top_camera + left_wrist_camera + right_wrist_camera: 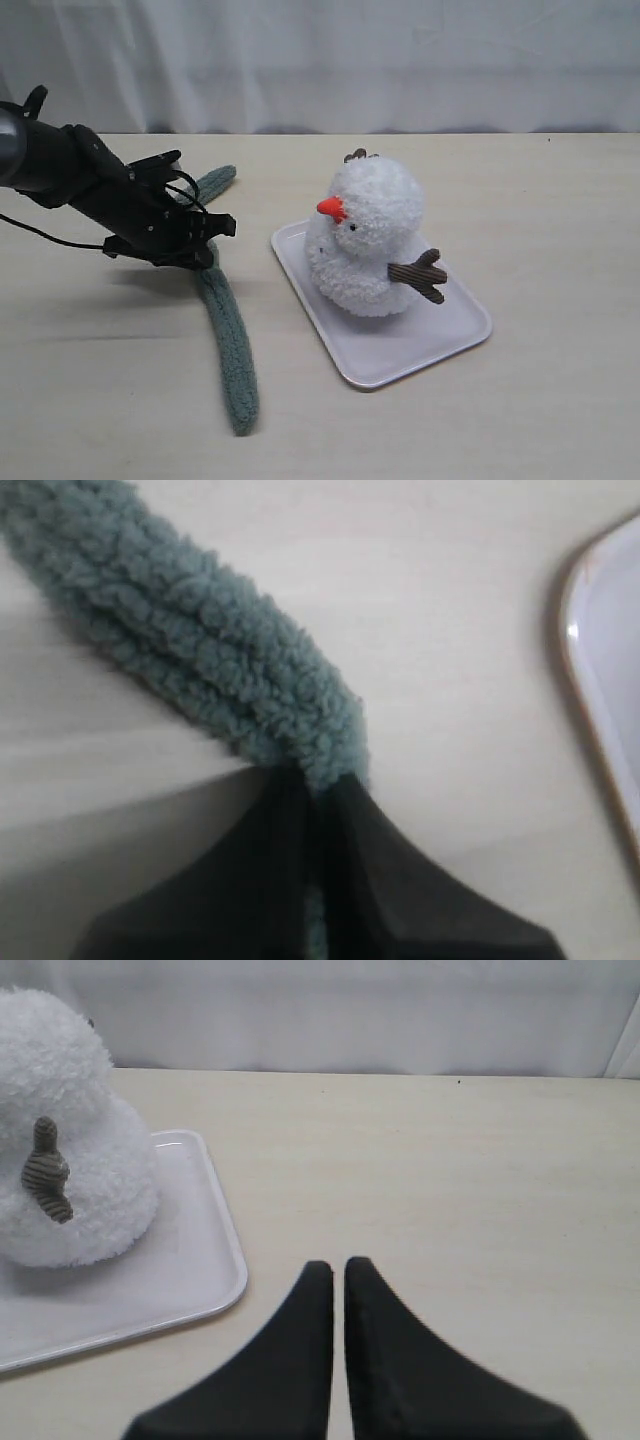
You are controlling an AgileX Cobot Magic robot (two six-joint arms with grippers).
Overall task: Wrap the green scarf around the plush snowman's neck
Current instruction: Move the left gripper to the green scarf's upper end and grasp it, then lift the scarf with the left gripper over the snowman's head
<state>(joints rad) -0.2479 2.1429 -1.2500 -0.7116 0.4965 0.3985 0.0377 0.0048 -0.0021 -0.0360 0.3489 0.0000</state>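
One limp, fuzzy strip, the green scarf (225, 330) lies on the table (540, 200) near the snowman (372, 240) on its tray (450, 340), with the left gripper (318, 778) pinching it partway along. It looks light and floppy, so its ends should droop; the right gripper (338, 1265), pressed together empty, could take one.

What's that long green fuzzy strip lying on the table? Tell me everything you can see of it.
It is a long, narrow green scarf of fuzzy, ribbed grey-green knit with rounded ends. It lies on the pale table, bent partway along, left of the white tray in the exterior view and apart from it. The left claw is shut on it at the bend, pinching the knit. Nothing else touches it.
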